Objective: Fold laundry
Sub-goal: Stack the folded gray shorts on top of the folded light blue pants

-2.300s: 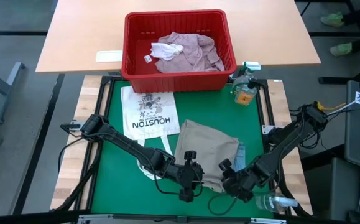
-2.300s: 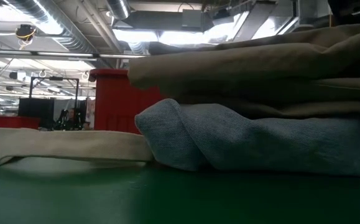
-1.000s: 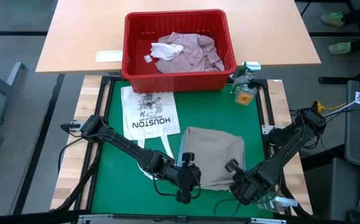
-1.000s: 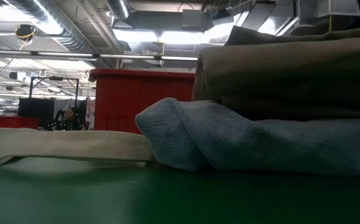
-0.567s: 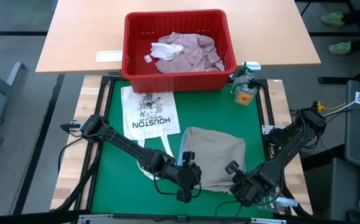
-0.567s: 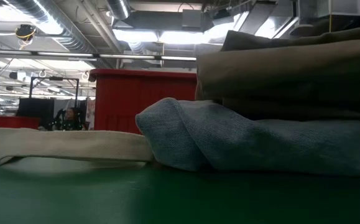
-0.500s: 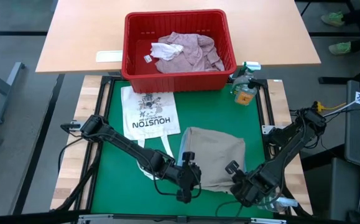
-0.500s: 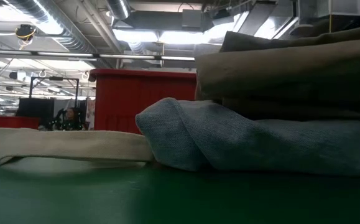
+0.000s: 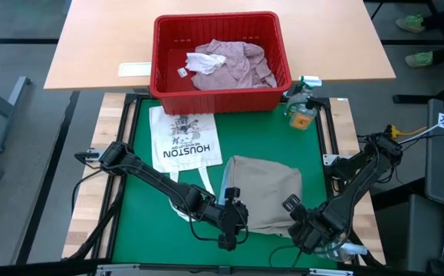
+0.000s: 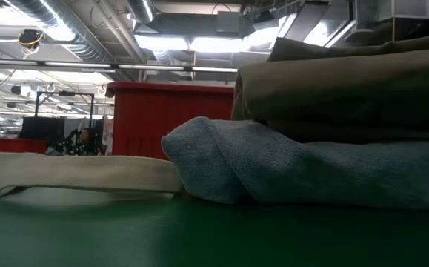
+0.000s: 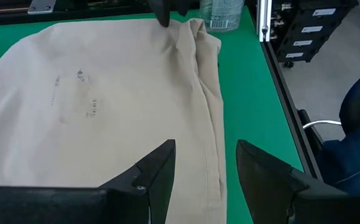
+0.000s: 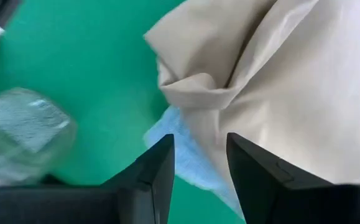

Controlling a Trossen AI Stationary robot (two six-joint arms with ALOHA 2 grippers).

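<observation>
Since the earlier frames the right gripper (image 9: pixel 304 222) has drawn back to the near-right corner of the folded tan cotton cloth (image 9: pixel 264 192); the cloth now lies farther to the right. Fingers apart, holding nothing. The left gripper (image 9: pixel 229 217), fingers apart, sits at the cloth's near-left edge. Soft blue denim (image 10: pixel 296 174) lies beneath the tan cloth. Green mat (image 9: pixel 141 222) near its front edge; red plastic basket (image 9: pixel 168 77) at the far edge holds a pink heathered shirt (image 9: pixel 229 63).

The left claw (image 11: pixel 204 171), fingers apart, hovers over the tan cloth (image 11: pixel 99 106) spread near the green counter's (image 11: pixel 245 99) edge.
</observation>
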